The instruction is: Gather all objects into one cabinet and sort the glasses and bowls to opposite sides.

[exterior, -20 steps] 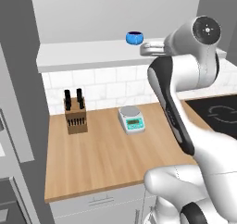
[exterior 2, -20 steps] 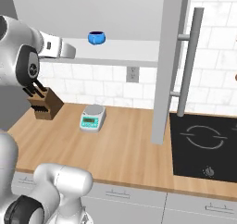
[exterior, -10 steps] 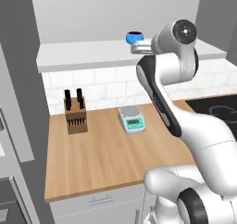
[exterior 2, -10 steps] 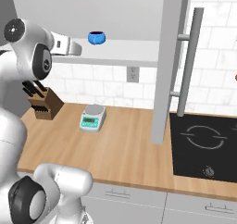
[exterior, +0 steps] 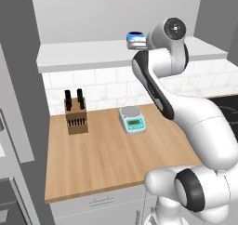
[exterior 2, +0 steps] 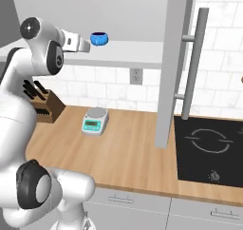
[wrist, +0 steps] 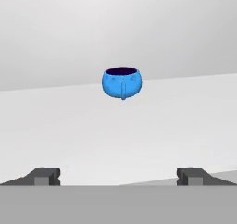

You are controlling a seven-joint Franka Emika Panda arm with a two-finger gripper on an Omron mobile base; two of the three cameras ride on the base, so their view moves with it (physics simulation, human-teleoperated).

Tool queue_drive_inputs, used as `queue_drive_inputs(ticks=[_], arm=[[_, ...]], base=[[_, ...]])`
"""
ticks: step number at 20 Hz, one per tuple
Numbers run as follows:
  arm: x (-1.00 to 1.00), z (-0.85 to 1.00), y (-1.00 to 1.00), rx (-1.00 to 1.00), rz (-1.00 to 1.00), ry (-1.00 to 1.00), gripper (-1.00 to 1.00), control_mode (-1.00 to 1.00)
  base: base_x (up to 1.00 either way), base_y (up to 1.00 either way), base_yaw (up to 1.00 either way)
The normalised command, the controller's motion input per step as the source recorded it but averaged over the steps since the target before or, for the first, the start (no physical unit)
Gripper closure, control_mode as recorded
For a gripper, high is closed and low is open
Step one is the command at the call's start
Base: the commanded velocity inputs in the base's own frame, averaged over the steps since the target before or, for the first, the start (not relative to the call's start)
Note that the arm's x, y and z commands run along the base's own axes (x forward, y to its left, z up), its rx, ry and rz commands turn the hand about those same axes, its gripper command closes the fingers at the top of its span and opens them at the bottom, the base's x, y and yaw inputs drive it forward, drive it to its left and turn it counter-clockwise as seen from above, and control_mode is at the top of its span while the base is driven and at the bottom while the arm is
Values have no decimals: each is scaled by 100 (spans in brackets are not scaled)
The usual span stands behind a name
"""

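Upper centre of the hand view, your released gripper (wrist: 118, 176) faces a probably light, slippery glossy blue handled mug (wrist: 121, 82); pinch its rim.

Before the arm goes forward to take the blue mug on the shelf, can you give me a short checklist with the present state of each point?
1. Claw open: ok, its two tips stand wide apart.
2. Claw holds nothing: ok.
3. Blue mug upright on the white shelf board: ok.
4. Mug lined up between the tips: ok, it sits centred in the hand view, handle toward the camera.
5. Shelf between claw and mug bare: ok.
6. Claw already touching the mug: not ok, a gap remains; more approach is probably needed.
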Motion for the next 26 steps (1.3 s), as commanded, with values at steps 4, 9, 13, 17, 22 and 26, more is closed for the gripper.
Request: queue_drive_inputs(ticks=[4,9,13,17,22,26], arm=[[41,0,0,0,0,2,-100,-100],[48,0,0,0,0,2,-100,-100],[49,0,0,0,0,2,-100,-100],[49,0,0,0,0,2,-100,-100],[44,0,0,0,0,0,-100,-100],[43,-1,0,0,0,0,-100,-100]], base=[[0,0,0],[0,0,0],[0,0,0],[0,0,0],[0,0,0],[0,0,0]])
